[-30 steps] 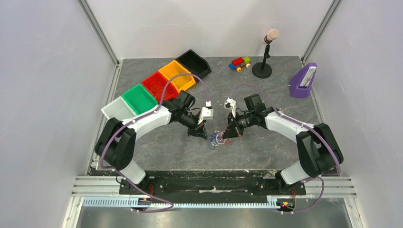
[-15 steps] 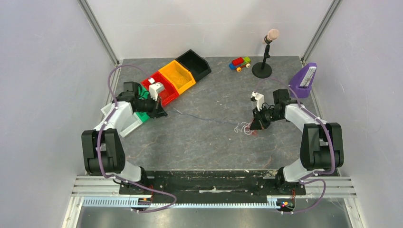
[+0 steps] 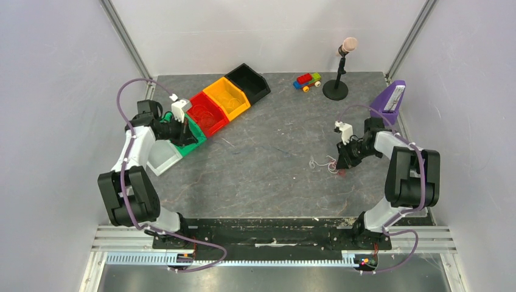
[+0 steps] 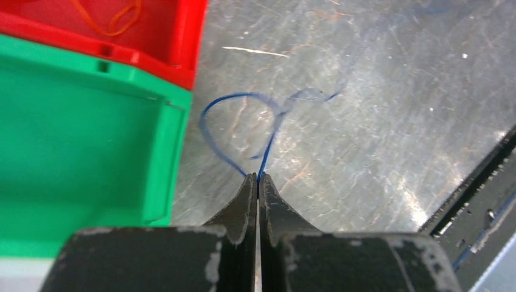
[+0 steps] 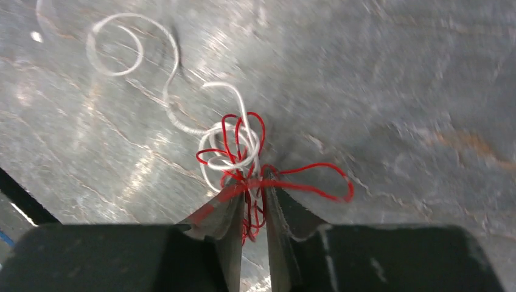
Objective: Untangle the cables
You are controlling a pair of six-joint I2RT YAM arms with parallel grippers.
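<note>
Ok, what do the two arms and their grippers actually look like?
Both match. The left arm and right arm have white links between bulky black joints, with a thick purple hose running along each and a small white block at the wrist. The left gripper and right gripper have black fingers tapering to narrow tips, with paint scuffed grey on the bodies behind them.

Bins against left claw, purple holder beyond right claw, bare table between.
</note>
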